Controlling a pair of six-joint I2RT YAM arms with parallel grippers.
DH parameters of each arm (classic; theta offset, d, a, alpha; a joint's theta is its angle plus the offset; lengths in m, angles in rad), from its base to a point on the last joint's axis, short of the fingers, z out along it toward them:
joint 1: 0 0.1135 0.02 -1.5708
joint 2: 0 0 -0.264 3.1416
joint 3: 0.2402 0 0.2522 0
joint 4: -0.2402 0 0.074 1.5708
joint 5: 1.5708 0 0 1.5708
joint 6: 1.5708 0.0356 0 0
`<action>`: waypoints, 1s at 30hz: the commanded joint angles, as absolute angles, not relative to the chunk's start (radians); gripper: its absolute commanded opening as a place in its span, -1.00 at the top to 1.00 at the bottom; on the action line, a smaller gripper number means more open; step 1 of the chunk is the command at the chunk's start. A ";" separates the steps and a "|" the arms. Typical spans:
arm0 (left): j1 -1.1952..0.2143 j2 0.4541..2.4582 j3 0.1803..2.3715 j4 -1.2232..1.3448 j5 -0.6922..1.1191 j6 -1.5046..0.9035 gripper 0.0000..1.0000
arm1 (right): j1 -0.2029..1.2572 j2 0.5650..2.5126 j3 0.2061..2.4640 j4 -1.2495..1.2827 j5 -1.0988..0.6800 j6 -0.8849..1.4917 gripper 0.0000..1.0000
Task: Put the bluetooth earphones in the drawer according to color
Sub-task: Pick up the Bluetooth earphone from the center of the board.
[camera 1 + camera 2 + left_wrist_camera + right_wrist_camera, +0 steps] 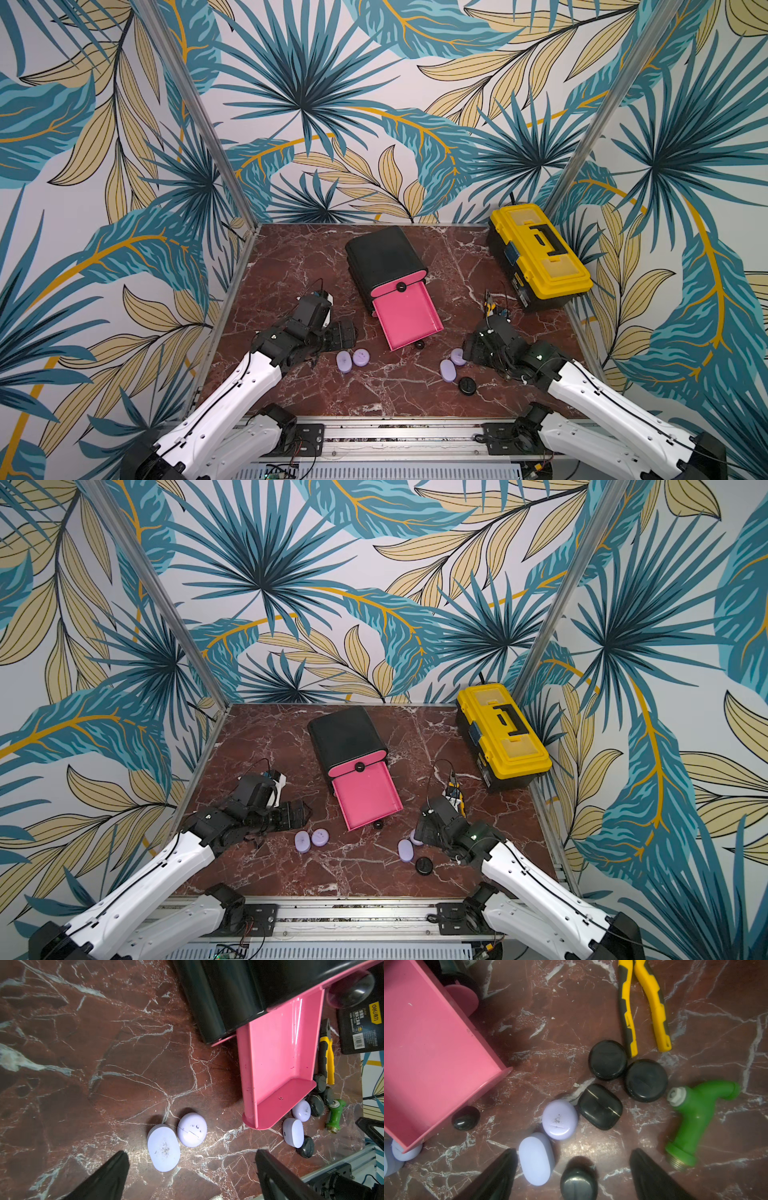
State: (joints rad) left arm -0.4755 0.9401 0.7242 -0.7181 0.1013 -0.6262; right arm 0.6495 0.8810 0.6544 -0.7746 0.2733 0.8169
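Both spread wide, empty — left hand [190,1152], right hand [572,1150]; lilac earphones [163,1150] near open drawer [278,1053].

Wallpaper [299,108] of teal palm fronds and pale yellow leaves covers the three walls [685,124] around the desk [291,266], whose top is dark red-brown marble veined in white. Two slanting aluminium posts [198,112] mark the back corners; an aluminium rail [399,434] edges the front.

Cabinet [384,253] stands mid-table [291,266], toward the back, with one drawer [405,318] pulled out to the front. Toolbox [536,253] in back right corner. Pair of cases [360,357], touching, front-left of drawer. Cluster of cases [600,1106] front-right of drawer. Pliers [643,1007] behind cluster. Tap [691,1118] beside cluster, on the side away from drawer.
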 commanded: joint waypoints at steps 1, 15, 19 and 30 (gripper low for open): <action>-0.486 0.942 0.689 -0.673 0.076 -0.649 -1.00 | 0.650 0.896 0.669 -0.815 0.257 0.805 -0.59; -0.486 0.940 0.651 -0.649 0.049 -0.646 -1.00 | 0.648 1.152 0.697 -0.719 0.135 0.766 -0.44; -0.485 0.942 0.635 -0.635 0.055 -0.649 -1.00 | 0.648 1.222 0.698 -0.685 0.130 0.772 -0.45; -0.485 0.940 0.633 -0.638 0.046 -0.640 -1.00 | 0.643 1.390 0.712 -0.631 0.140 0.796 -0.48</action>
